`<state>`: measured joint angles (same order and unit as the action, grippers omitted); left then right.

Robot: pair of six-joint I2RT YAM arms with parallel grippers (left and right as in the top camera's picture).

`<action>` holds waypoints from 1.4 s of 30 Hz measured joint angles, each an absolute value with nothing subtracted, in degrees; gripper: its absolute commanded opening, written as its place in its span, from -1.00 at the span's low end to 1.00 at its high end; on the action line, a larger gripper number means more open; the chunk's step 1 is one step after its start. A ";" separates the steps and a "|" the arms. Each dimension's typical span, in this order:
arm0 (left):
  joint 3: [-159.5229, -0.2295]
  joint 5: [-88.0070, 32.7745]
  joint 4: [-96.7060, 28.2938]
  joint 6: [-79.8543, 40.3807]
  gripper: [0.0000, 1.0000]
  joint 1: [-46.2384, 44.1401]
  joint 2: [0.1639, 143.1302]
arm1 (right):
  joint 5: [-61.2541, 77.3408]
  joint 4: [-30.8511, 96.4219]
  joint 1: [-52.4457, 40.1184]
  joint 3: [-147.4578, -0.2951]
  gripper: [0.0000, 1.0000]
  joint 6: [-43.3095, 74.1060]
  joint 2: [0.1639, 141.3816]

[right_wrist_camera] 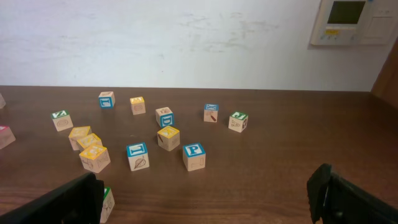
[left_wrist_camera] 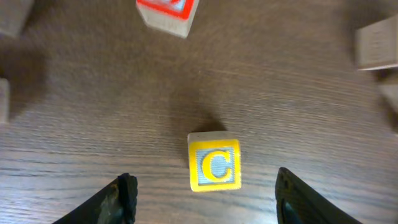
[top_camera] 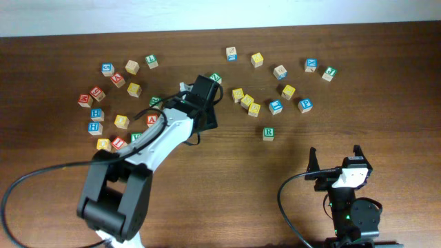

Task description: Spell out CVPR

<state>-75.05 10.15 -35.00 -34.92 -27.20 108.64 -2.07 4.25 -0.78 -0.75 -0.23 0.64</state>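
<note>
The left gripper [left_wrist_camera: 205,186] hangs over the yellow C block [left_wrist_camera: 214,165]. Its jaws are partly open at 3 and 9 o'clock, I think to grab the first letter. The right gripper [right_wrist_camera: 205,190] rests open at the table's [top_camera: 400,103] 5 o'clock, out of the way.

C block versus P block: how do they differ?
The C block has a yellow frame and letter; the P block is blue. The C block sits between the fingers of the open left gripper; the P block lies ahead of the right gripper, among other blocks. Both are letter-up cubes.
</note>
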 measured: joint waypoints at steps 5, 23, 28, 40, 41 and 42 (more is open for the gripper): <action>-75.05 9.91 -32.51 -39.33 0.17 -27.22 111.94 | -2.07 4.25 -0.78 -0.75 0.97 -0.23 0.64; -75.05 11.22 -29.43 -40.23 -0.45 -27.27 116.36 | -2.07 4.25 -0.78 -0.75 0.97 -0.21 0.64; -75.05 11.18 -31.88 -40.27 -0.44 -27.27 115.44 | -2.09 4.25 -0.78 -0.75 0.97 -0.23 0.64; -75.18 10.74 -47.29 -37.74 -0.14 -27.27 98.89 | -2.07 4.25 -0.78 -0.75 0.97 -0.23 0.64; -75.16 10.28 -44.73 -37.34 -0.12 -27.27 99.26 | -2.07 4.25 -0.78 -0.75 0.97 -0.25 0.64; -75.16 9.67 -42.59 -37.28 -0.11 -27.27 99.98 | -2.07 4.25 -0.78 -0.75 0.97 -0.23 0.64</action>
